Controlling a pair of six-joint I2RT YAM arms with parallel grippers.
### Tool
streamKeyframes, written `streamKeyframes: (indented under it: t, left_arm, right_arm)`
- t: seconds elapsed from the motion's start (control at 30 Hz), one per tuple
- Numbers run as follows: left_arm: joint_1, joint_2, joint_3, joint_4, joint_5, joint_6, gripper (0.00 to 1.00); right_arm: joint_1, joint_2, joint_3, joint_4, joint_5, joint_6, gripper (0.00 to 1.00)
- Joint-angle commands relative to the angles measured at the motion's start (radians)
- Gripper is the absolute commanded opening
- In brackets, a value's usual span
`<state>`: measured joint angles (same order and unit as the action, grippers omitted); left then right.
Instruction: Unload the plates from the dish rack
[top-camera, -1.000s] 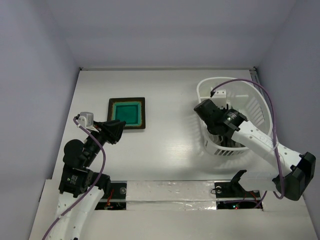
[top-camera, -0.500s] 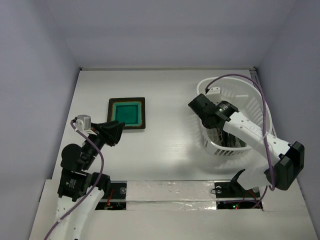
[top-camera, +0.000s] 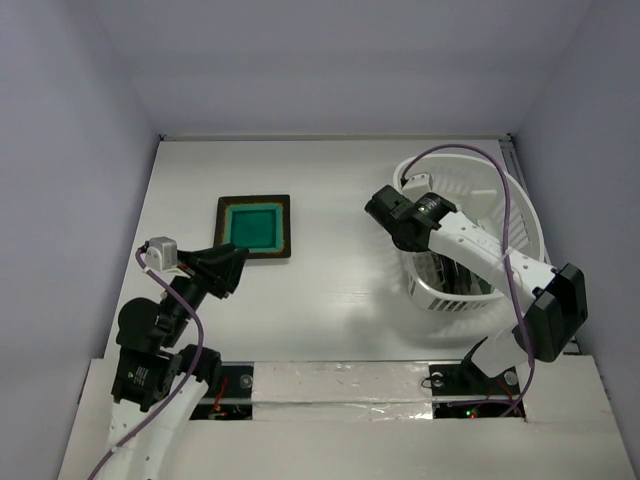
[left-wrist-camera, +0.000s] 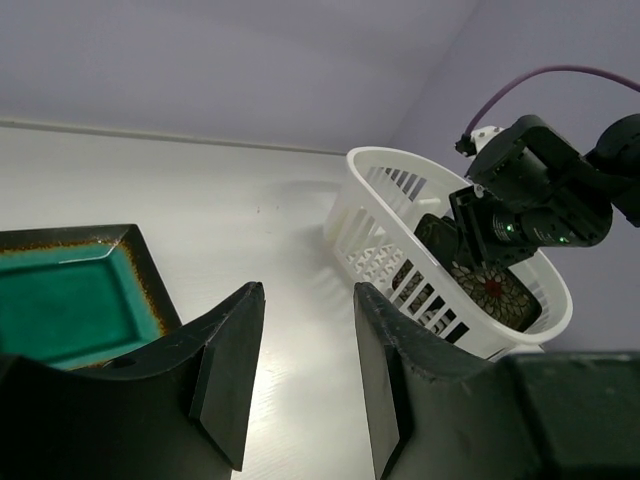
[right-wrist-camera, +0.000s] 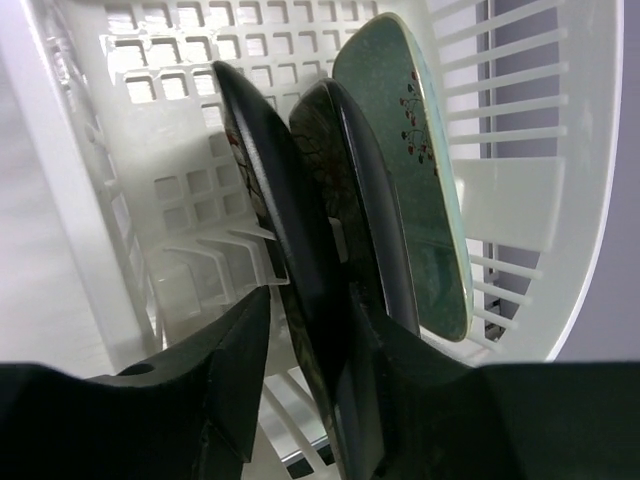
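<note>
From above, the teal plate (top-camera: 254, 227) lies flat on the table (top-camera: 340, 170), left of centre and square to its edges. The rack (top-camera: 470, 235) sits at the right.

Left wrist: the left claw (left-wrist-camera: 307, 300) hangs wide and empty, facing the rack.

Right wrist: three plates stand on edge in the rack, long axes running away from the camera (front black plate (right-wrist-camera: 262, 170), second black plate (right-wrist-camera: 345, 150), mint plate (right-wrist-camera: 415, 150)). The right claw (right-wrist-camera: 310, 315) straddles the front black plate, narrow; I cannot tell whether it pinches.

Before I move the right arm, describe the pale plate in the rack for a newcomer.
Find the white dish rack on the table's right side; three plates stand on edge inside. The mint-green plate is rightmost in the right wrist view, the only pale one beside two dark plates.
</note>
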<state>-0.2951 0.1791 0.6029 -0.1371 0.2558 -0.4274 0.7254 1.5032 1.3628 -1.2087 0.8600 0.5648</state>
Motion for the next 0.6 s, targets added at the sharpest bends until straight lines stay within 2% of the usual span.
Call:
streamKeyframes:
  t: [0.0, 0.03, 0.1, 0.13, 0.33, 0.57]
  left_arm:
    - [-0.019, -0.016, 0.021, 0.027, -0.013, 0.01, 0.38]
    - [-0.019, -0.017, 0.02, 0.027, -0.015, 0.01, 0.38]
    - [-0.019, -0.018, 0.02, 0.027, -0.015, 0.01, 0.38]
    - [-0.029, -0.021, 0.02, 0.027, -0.015, 0.01, 0.38]
    - [-0.029, -0.024, 0.021, 0.027, -0.016, 0.01, 0.38]
    - [-0.029, -0.021, 0.018, 0.027, -0.016, 0.007, 0.39]
  right_arm:
    - [-0.015, 0.018, 0.036, -0.019, 0.013, 0.026, 0.41]
    - [-0.015, 0.02, 0.036, -0.018, 0.011, 0.024, 0.33]
    - [-0.015, 0.025, 0.038, -0.022, 0.013, 0.024, 0.27]
    - [-0.015, 0.032, 0.045, -0.025, 0.014, 0.024, 0.2]
    - [-0.015, 0.06, 0.101, -0.08, 0.065, 0.03, 0.0]
    - [-0.015, 0.048, 0.174, -0.112, 0.128, -0.017, 0.0]
